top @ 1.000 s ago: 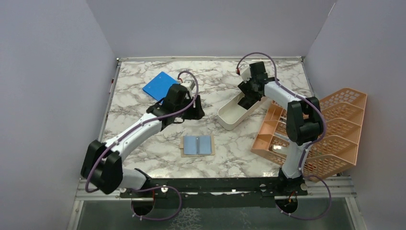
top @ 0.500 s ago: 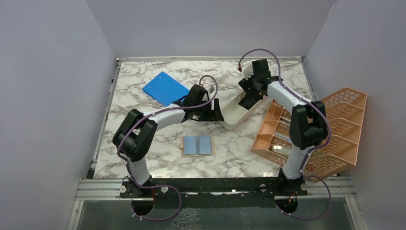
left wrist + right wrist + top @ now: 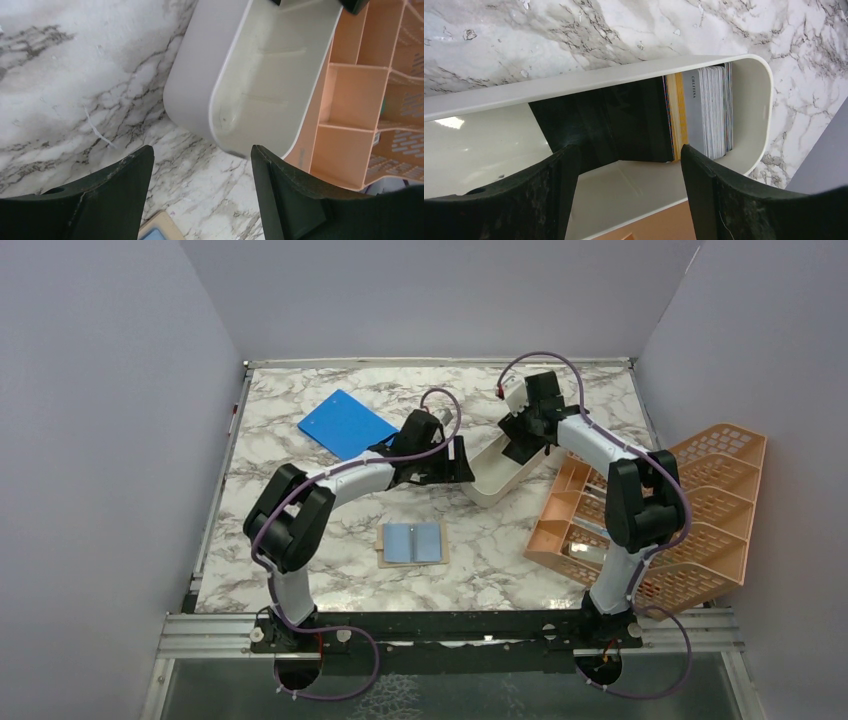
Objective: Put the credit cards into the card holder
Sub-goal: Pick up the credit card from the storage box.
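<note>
At the far end of the long white tray [image 3: 497, 468], in the upper right of the overhead view, the credit cards [image 3: 704, 112] stand on edge in a tight stack against the rounded end wall. The right gripper [image 3: 626, 152] hangs directly over them, jaws spread wide and holding nothing.

In its wrist view the stack sits up and to the right of the gap, closer to the right-hand finger than the left. The card faces turn left and right across that frame and their long edges run top to bottom, so the jaws open along the stack's thickness. To my eye the coming move turns on shifting toward the upper right of that frame, then lowering so a card or two falls between the fingers. This arm is plainly the nearer one.

The left gripper [image 3: 200, 157] sits at the tray's other end, also spread wide and empty, with bare tray floor ahead of it.

The card holder [image 3: 413, 543] lies open flat at the lower centre of the overhead view, well apart from the tray. A light blue sleeve page shows in each half.

The cards look thin and stiff. I see a dark block that I take for black ones, though shadow blurs it. Next come an orange-yellow edge, a grey face with small print, and pale striped edges. The tray is smooth, glossy plastic with rounded corners. It sits on a marbled table [image 3: 265, 455], with an orange lattice rack [image 3: 690, 510] just beside it.
</note>
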`<state>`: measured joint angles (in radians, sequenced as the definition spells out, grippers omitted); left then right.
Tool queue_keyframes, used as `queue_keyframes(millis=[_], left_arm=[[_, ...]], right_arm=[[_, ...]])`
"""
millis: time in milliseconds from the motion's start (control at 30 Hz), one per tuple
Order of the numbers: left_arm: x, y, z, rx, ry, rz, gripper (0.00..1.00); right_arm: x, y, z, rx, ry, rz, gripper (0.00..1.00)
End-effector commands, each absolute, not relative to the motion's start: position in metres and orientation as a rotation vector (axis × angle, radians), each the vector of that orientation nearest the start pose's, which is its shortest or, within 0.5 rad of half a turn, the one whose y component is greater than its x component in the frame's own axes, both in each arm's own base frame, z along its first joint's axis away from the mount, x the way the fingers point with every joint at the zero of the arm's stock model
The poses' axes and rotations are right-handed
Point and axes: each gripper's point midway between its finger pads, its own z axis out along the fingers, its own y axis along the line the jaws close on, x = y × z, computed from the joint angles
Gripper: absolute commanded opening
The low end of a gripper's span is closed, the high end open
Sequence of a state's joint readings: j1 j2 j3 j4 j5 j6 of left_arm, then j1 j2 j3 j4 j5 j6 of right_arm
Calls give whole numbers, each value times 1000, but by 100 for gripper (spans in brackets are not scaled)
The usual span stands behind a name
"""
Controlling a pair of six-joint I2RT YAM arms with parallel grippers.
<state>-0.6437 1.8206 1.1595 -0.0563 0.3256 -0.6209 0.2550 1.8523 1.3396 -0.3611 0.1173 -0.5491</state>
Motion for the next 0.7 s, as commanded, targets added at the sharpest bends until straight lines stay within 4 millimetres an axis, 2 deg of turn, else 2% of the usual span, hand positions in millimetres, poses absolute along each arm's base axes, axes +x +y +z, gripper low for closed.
queue_keyframes(millis=[0,167,233,300,400,500,667], left_arm=[[357,-353,102,167,2394,-925,75],[361,-364,98,179,2396,-962,74],[360,-364,90,196,2411,-944,70],[358,-361,82,197,2450,-915,63],[350,-352,74,204,2491,-871,46],[341,-342,78,227,2502,-844,32],[323,-329,89,248,2492,-851,29]], right_arm=[[463,81,112,-880,2234,-238,78],[463,79,113,-886,2230,-254,78],[462,78,111,-887,2233,-255,78],[463,78,110,-884,2235,-252,78],[463,78,109,-880,2238,-251,78],[463,77,109,-878,2238,-255,78],[461,77,106,-889,2251,-253,79]])
